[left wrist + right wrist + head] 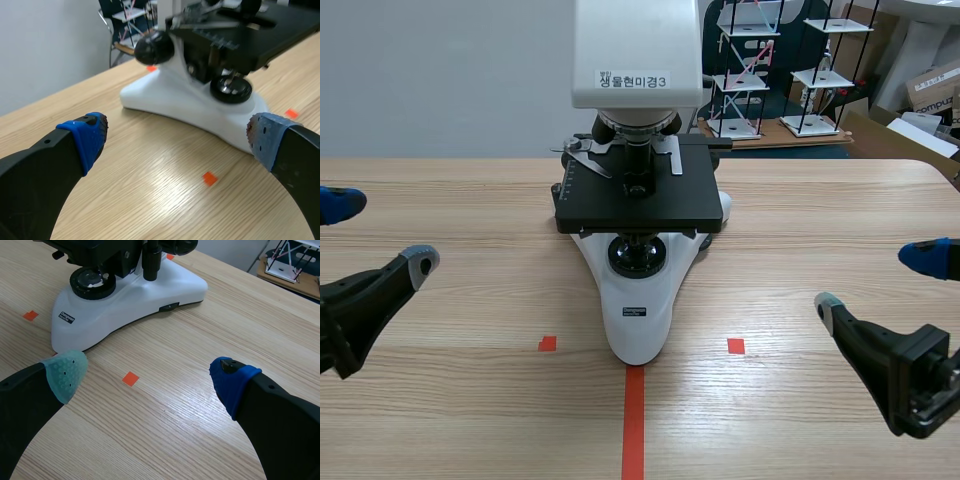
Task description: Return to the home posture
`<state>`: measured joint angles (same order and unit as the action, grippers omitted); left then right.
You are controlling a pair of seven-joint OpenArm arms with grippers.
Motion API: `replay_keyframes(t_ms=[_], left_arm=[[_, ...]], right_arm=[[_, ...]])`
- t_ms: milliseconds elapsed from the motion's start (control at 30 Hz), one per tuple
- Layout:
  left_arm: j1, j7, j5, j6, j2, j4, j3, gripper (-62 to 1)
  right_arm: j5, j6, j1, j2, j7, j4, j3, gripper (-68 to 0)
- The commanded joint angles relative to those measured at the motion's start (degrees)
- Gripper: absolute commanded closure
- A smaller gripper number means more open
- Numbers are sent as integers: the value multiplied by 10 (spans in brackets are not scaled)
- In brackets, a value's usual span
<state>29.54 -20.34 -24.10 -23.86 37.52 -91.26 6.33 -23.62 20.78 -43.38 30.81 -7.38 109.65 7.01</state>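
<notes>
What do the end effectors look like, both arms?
Left end effector and right end effector match: two thick, curved black fingers each, with soft dotted tips, one blue pad and one paler grey-green pad per side.

Left claw (pixel 380 233), right claw (pixel 880 282): spread wide

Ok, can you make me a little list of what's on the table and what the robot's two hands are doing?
main thing: white and black microscope, standing upright mid-table
surface: light wooden table
left hand: open, holding nothing, low beside the microscope, not touching it
right hand: open, holding nothing, low on the other side, not touching it
marks: orange-red tape line running from the microscope's base toward the robot; small orange-red tape squares, one each side of the base
</notes>
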Motion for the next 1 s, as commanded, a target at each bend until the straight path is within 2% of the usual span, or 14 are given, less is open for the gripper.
replay_keyframes(t_ms=[0,67,167,400,500,667,733,967], left_arm=[[11,-11,-1,2,-32,-28,14,-591],[34,-11,6,2,-60,-52,26,-598],[61,-11,38,7,-102,-84,30,-598],[95,-13,135,18,-190,-105,30,-599],[104,-15,166,21,-214,-105,30,-598],[118,-63,224,37,-232,-105,31,-598],[122,-62,235,40,-232,-105,32,-598],[127,-64,235,49,-232,-105,43,-598]], right_arm=[[-6,0,5,1,-7,9,1,-536],[-6,0,5,1,-7,9,1,-536],[-6,0,5,1,-7,9,1,-536],[-4,0,5,1,-7,9,1,-536],[-4,0,5,1,-7,9,1,-536],[-4,0,5,1,-7,9,1,-536],[-4,0,5,1,-7,9,1,-536],[-4,0,5,1,-7,9,1,-536]])
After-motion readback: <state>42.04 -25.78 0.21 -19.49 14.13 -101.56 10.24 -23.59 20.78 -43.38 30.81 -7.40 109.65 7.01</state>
